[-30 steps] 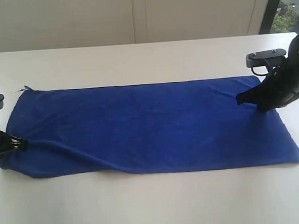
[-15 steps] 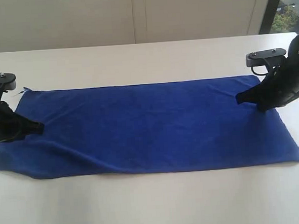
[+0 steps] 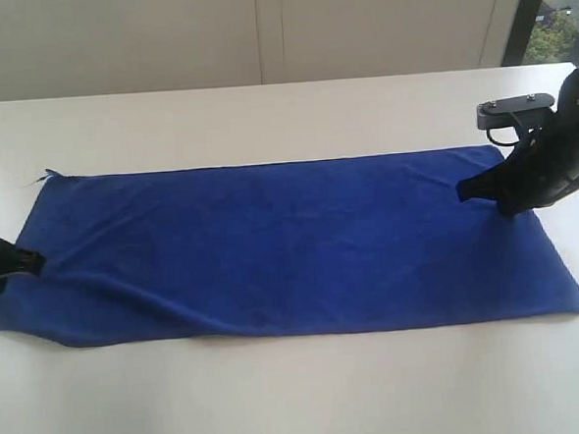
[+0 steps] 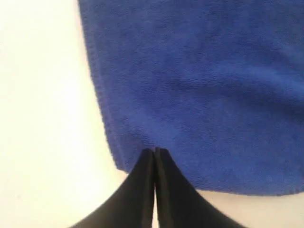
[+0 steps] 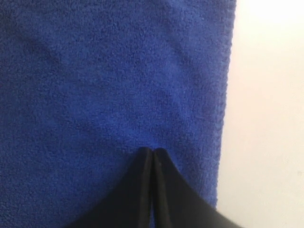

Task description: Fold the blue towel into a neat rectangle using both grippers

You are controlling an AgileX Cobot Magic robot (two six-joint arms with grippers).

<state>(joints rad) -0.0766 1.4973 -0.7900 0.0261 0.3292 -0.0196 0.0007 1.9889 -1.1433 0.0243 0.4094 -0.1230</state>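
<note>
Now that our left gripper [image 3: 37, 261] has drawn back to the towel [image 3: 291, 246] edge beneath its tips, slightly open unlike our right gripper [image 3: 463, 193], folding can probably begin

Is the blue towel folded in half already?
No, the blue towel lies spread out flat as one long layer on the white table.

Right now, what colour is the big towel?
Deep royal blue, plain; the blue towel shows best in the exterior view.
</note>
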